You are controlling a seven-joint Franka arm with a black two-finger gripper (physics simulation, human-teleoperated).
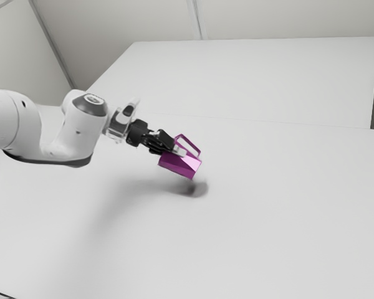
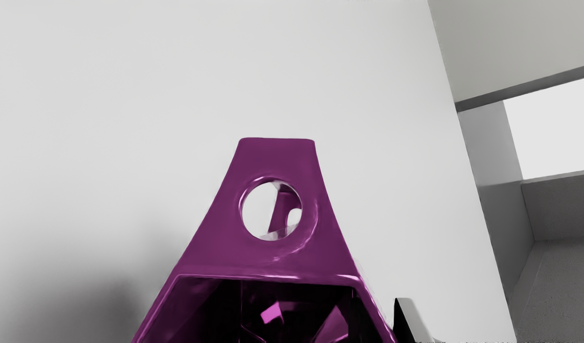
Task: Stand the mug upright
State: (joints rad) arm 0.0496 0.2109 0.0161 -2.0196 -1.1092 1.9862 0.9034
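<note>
The gripper (image 1: 174, 150) grips the purple mug (image 1: 179, 165) — tilted, aloft over the table (image 1: 274, 218) — its dark hollow catching pink glints; any contents, I can't tell.

One mug (image 1: 181, 165) in all, purple, one robot arm (image 1: 75, 137), white, one gripper (image 1: 174, 149), black, at the arm's end, one fingertip (image 2: 408, 319) near the mug in the wrist view, one white table (image 1: 268, 218)

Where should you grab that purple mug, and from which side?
I'd pinch the mug by a side wall at its rim, coming from the mouth side, where my gripper is: its open mouth faces the wrist camera, and the wall looks thin and flat.
</note>
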